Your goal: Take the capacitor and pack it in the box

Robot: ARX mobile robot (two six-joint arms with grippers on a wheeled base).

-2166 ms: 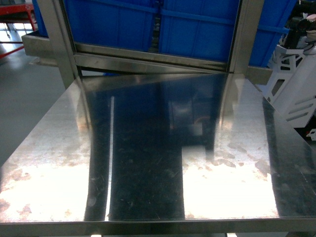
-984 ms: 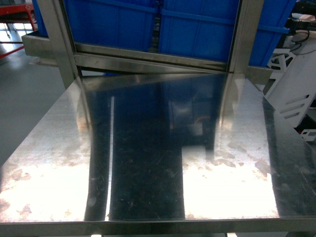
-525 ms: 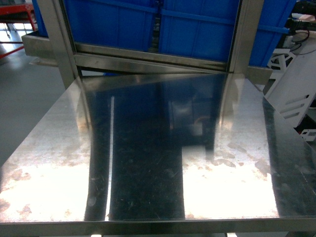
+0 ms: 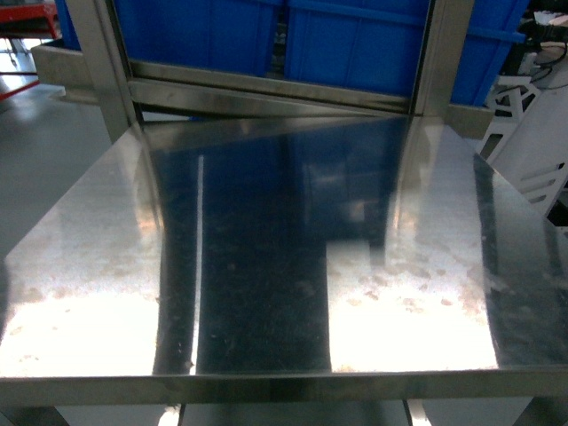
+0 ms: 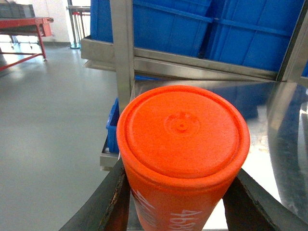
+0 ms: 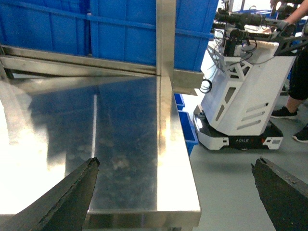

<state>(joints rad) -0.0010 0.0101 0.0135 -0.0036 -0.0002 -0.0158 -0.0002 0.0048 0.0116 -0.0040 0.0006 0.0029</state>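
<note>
An orange-red capacitor (image 5: 183, 130), a round-topped cylinder with white lettering on its side, fills the left wrist view. My left gripper (image 5: 178, 197) is shut on it, one dark finger (image 5: 113, 202) pressing each side. It is held up at the left front corner of the steel table (image 4: 266, 266). My right gripper (image 6: 174, 166) is open and holds nothing, above the table's right front corner. The box is out of view. Neither gripper shows in the head view.
Large blue bins (image 4: 355, 44) sit on a steel rack (image 4: 266, 89) behind the table, whose posts (image 4: 106, 71) rise at its back corners. A white mobile robot (image 6: 245, 106) and a person's legs (image 6: 296, 86) stand on the floor to the right.
The head view has shifted: rack and table edge now sit higher in the frame. The white robot at the right edge changed position earlier.
</note>
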